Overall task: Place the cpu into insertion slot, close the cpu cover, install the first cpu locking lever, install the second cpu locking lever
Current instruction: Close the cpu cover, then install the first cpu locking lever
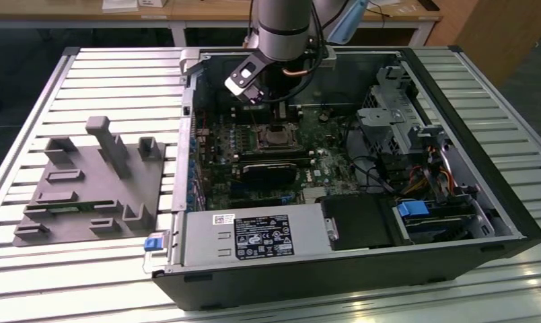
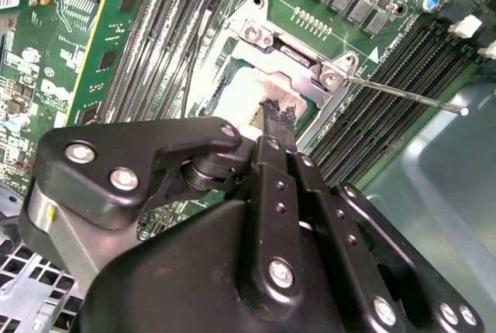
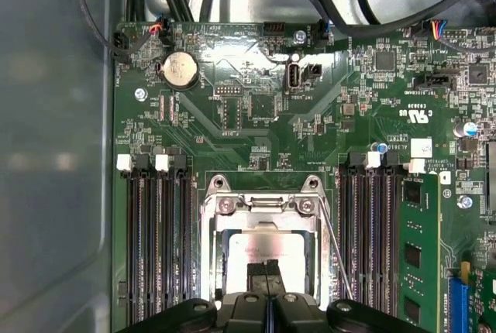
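The cpu (image 3: 263, 249) is a pale silver square lying in the insertion slot (image 1: 275, 138) on the green board. The cpu cover (image 3: 260, 207), a silver frame with a square window, lies flat around it. A thin locking lever (image 3: 335, 252) slants up beside the socket; in the second wrist view the same lever (image 2: 403, 94) juts out over the memory slots. My gripper (image 3: 268, 269) hangs just above the cpu face with its black fingertips pressed together and nothing between them. Its tips (image 2: 279, 112) sit over the chip (image 2: 244, 93). In the exterior view the gripper (image 1: 257, 94) hovers behind the socket.
Black memory slots (image 3: 159, 248) flank the socket, and a green card (image 3: 418, 255) stands upright near them. A coin battery (image 3: 180, 70) and cables (image 3: 341, 8) lie at the board's edge. The case holds a power supply (image 1: 252, 239) and drive cage (image 1: 405, 121). A grey fixture (image 1: 91, 182) sits outside.
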Controlling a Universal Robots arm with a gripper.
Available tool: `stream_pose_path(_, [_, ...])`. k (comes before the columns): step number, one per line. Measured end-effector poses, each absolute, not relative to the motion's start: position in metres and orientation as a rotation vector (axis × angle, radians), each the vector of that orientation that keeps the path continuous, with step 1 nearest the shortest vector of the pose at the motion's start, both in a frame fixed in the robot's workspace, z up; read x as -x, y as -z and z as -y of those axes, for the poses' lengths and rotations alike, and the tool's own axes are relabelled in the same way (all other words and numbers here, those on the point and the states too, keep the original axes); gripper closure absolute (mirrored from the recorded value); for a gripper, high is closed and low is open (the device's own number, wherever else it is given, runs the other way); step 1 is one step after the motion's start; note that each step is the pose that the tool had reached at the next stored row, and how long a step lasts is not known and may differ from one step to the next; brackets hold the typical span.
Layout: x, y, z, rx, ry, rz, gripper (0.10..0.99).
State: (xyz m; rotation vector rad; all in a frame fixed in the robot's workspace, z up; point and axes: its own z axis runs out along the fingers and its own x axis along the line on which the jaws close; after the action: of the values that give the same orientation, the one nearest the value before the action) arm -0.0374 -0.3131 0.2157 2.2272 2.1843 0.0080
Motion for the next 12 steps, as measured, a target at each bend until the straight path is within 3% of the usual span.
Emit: stream_pose_path(12, [0.0373, -0.2185, 0.3131, -2.227, -0.008, -2.184, 0.98])
